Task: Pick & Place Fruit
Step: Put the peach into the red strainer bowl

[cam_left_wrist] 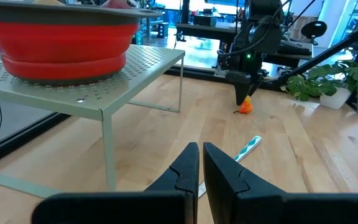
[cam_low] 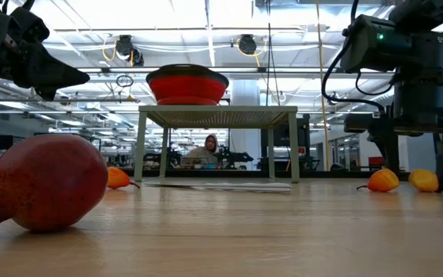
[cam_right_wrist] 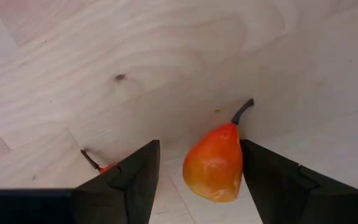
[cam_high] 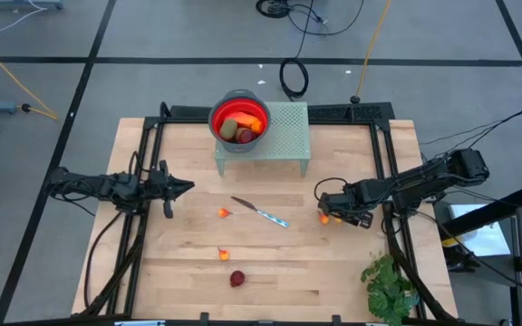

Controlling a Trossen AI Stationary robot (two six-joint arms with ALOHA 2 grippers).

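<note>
While the left gripper (cam_high: 187, 187) hovers clenched, the right gripper (cam_right_wrist: 199, 180) reaches down, fingers spread, seemingly straddling an orange pear (cam_right_wrist: 215, 163).

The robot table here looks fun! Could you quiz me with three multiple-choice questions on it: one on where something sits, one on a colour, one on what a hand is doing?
1. Where is the red bowl?
A. on the green stand
B. on the floor
C. beside the plant

2. What colour is the small pear between the right hand's fingers?
A. blue
B. orange
C. white

3. How is the left hand?
A. gripping the knife
B. shut, holding nothing
C. inside the bowl

Answers:
1. A: the top view shows the bowl on the perforated green stand.
2. B: the right wrist view shows it orange, with open fingers either side.
3. B: its fingers are together above the table, empty.
</note>
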